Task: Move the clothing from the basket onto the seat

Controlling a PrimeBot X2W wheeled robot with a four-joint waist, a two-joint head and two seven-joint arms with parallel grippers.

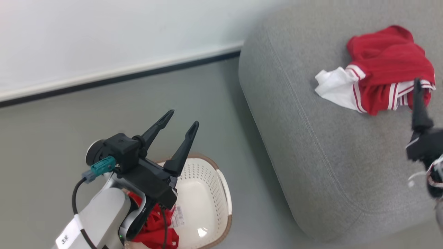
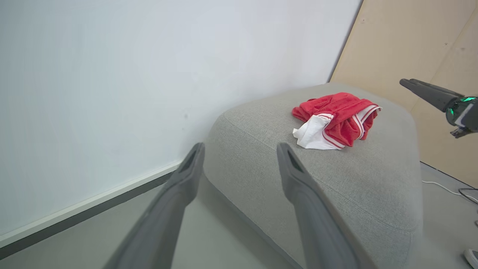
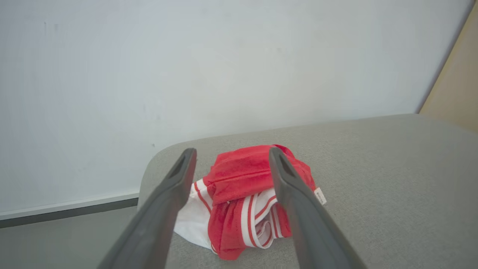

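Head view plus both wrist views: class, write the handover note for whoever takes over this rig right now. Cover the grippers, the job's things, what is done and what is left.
Left gripper: open, empty, above the cream-white perforated plastic basket.
Right gripper: open, empty, near the red garment with white panels and stripes, not touching it.
Things: the striped garment lies crumpled on the large grey fabric seat; the plain red garment is in the basket.
Done: one garment on the seat.
Left: move the plain red garment onto the seat.

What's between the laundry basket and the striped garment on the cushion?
Head view: bare grey floor, then bare grey upholstered seat cushion, between cream perforated plastic basket and red white-striped fabric garment.
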